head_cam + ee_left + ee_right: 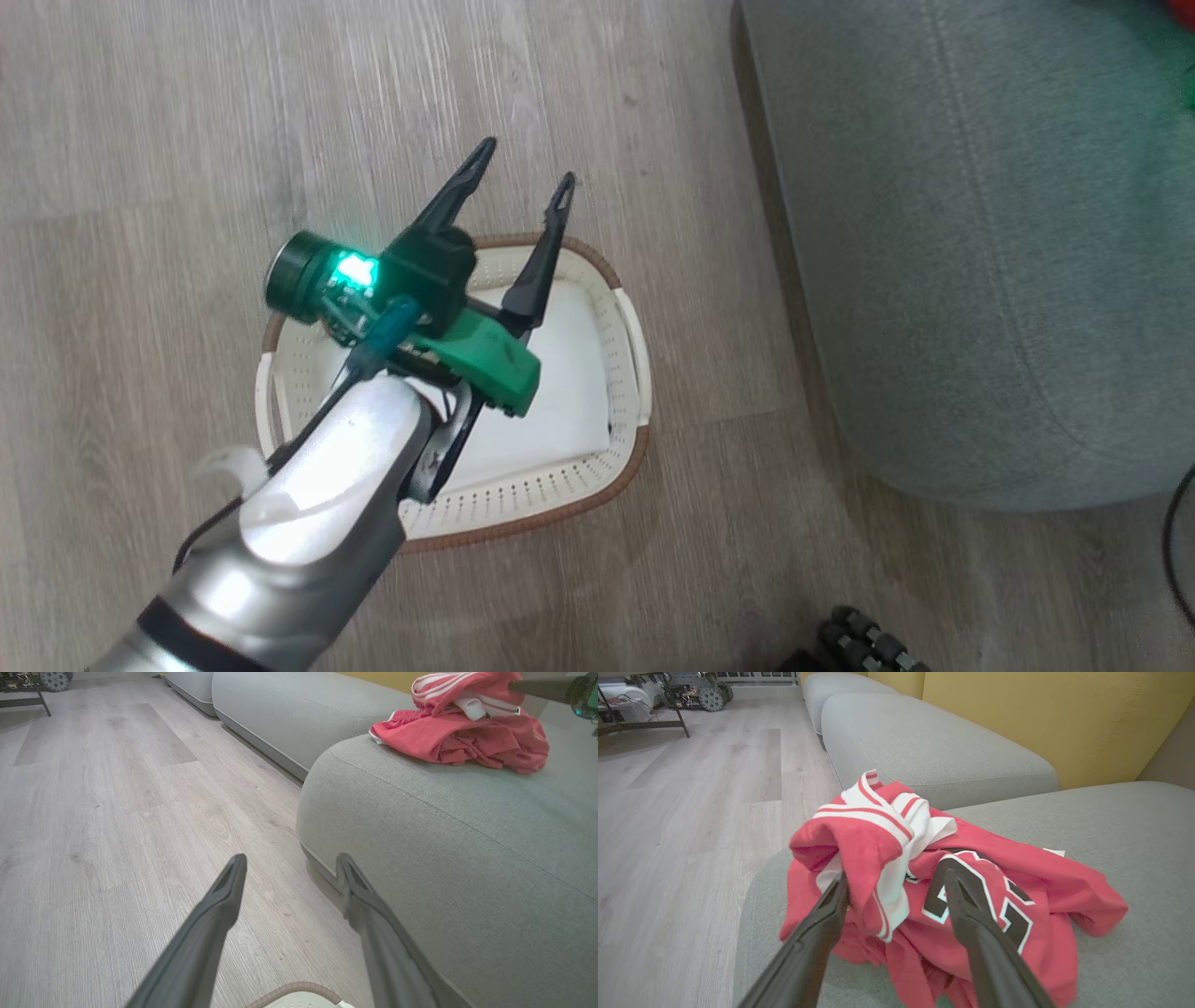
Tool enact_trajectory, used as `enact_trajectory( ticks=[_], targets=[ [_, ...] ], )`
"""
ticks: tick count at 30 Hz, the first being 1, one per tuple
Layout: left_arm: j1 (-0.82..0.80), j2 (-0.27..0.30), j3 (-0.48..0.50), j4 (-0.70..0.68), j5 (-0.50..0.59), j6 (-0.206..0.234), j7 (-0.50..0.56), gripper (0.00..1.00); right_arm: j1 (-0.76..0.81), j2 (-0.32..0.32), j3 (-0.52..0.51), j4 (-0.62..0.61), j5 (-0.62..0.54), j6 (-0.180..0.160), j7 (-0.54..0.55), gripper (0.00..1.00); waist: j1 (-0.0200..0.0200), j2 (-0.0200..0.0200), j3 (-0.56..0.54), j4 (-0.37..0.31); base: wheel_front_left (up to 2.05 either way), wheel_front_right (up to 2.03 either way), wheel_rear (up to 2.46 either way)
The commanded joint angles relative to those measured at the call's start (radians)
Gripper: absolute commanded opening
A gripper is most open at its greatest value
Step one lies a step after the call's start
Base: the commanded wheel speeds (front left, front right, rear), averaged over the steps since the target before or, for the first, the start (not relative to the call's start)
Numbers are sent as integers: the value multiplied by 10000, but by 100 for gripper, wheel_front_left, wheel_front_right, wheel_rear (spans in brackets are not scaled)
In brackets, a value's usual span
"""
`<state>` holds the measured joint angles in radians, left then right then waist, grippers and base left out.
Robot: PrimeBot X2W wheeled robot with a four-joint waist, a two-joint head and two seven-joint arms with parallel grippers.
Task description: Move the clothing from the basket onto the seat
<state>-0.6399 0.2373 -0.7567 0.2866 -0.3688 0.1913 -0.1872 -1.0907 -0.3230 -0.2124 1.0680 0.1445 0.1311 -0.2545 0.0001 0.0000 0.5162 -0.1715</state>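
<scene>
Bright red sports clothing with white stripes and black-and-white numbers (pixel 1045 877): lies in crumpled heap on large grey-green fabric seat cushion (pixel 980 233), near its rounded edge. Right gripper (pixel 895 875): at heap, two long dark fingers spread apart, raised striped fold standing between them, one finger touching it. Small cream perforated plastic basket with brown rim (pixel 523 490): on pale wood floor (pixel 140 140), near seat, white bottom showing. Left gripper (pixel 527 162): above basket, fingers apart.
</scene>
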Motion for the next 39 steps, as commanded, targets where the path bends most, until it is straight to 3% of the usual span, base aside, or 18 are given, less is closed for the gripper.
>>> enact_trajectory(
  ticks=[1,12,18,22,39],
  targets=[
    [147,251,441,-317,-97,111,-174,100,347,63,326,-666,300,-4,-71,100,-1,0,-208,-101,0,0,0],
    [1125,224,1394,-448,-751,762,-633,100,2076,-263,2151,-3022,1279,-4,-72,100,-1,0,-1721,-87,0,0,0],
    [1768,128,1918,-621,-1034,1002,-716,100,2613,-145,2540,-3461,1412,-4,-72,100,-1,0,-2541,97,0,0,0],
    [2470,16,2523,-991,-1050,1190,-740,100,3264,281,2694,-3671,1419,-4,-72,100,-1,0,-3265,389,0,0,0],
    [5637,-155,4406,-1531,-1047,1118,-744,100,6781,2093,3027,-5807,1077,-4,-72,100,-1,0,-4897,1182,0,0,0]
  ],
)
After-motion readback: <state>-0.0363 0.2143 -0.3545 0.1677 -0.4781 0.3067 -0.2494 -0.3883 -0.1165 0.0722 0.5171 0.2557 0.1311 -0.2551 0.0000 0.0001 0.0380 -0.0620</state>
